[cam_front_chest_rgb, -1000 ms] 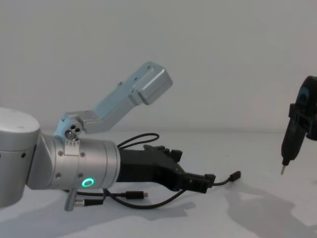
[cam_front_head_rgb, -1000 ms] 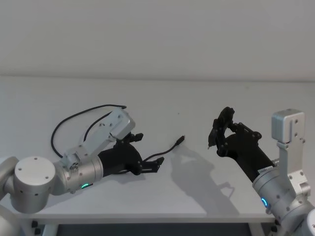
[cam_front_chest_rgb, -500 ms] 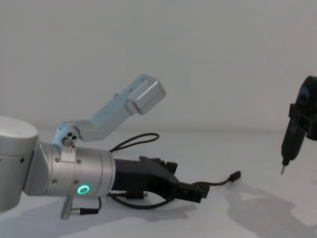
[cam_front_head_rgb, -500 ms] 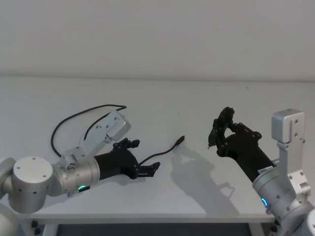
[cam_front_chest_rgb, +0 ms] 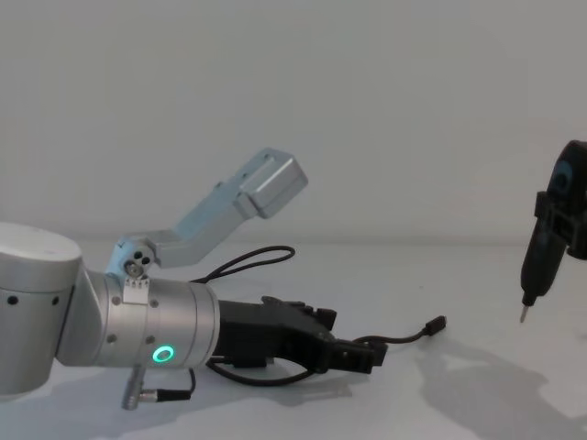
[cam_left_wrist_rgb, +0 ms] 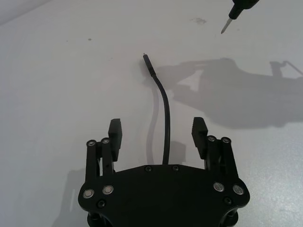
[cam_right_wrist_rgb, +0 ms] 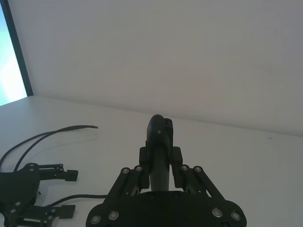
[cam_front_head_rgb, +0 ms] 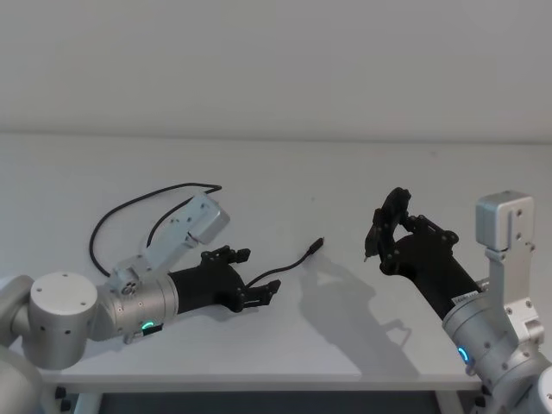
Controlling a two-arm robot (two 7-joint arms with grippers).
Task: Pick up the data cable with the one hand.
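Left gripper [cam_front_head_rgb: 257, 274]: low over the white surface [cam_front_head_rgb: 448, 172], left of centre, reaching forward and to the right. In the left wrist view its two fingers [cam_left_wrist_rgb: 115, 131] stand wide apart, so this gripper is open and holds nothing. The silver wrist behind it carries a green glowing ring [cam_front_chest_rgb: 163, 354].

Data cable [cam_front_head_rgb: 297, 259]: lies on the surface. From the head view one part sweeps in a broad loop behind and to the left of the left arm. The other part runs forward from under the gripper's palm, passes between the two fingers, and ends in a small plug [cam_front_head_rgb: 317, 244] pointing toward the right arm. In the left wrist view the cable [cam_left_wrist_rgb: 166, 123] sits roughly midway between the fingers and touches neither. It throws a separate shadow just beside itself there — whether that stretch rests flat on the surface cannot be told. The chest view shows the plug end [cam_front_chest_rgb: 438, 323] just beyond the fingertips.

Right gripper [cam_front_head_rgb: 398, 231]: raised above the surface on the right, well apart from the cable. Its fingers are closed around a slim black pointed tool [cam_front_head_rgb: 379, 226]. The tip of the tool points downward and hangs clear of the surface — see the chest view [cam_front_chest_rgb: 525, 312].
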